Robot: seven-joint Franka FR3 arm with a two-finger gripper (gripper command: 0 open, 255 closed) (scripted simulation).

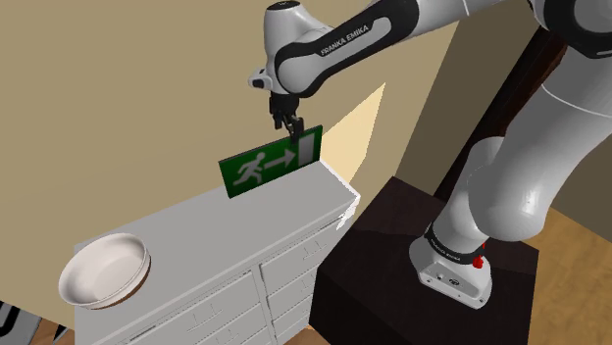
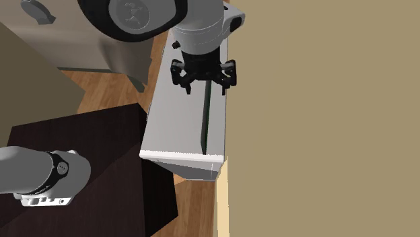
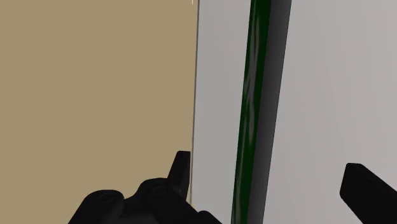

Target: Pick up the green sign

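Black gripper (image 1: 291,125) hangs at the upper middle of the shoulder view, its fingers pointing down over the right-hand top corner of the green sign (image 1: 267,164). The jaws are spread wide and grip nothing. In the wrist view the sign (image 3: 254,95) runs edge-on between the two fingers (image 3: 182,167), touching neither. The sign stands upright on the top of a white chest of drawers (image 1: 196,230), left of centre in the shoulder view, showing a running figure, an arrow and a door. In the second exterior view it is a thin dark line (image 2: 206,124) near the top's wall-side edge. A white bowl (image 1: 103,270) sits at lower left, well apart from the sign.
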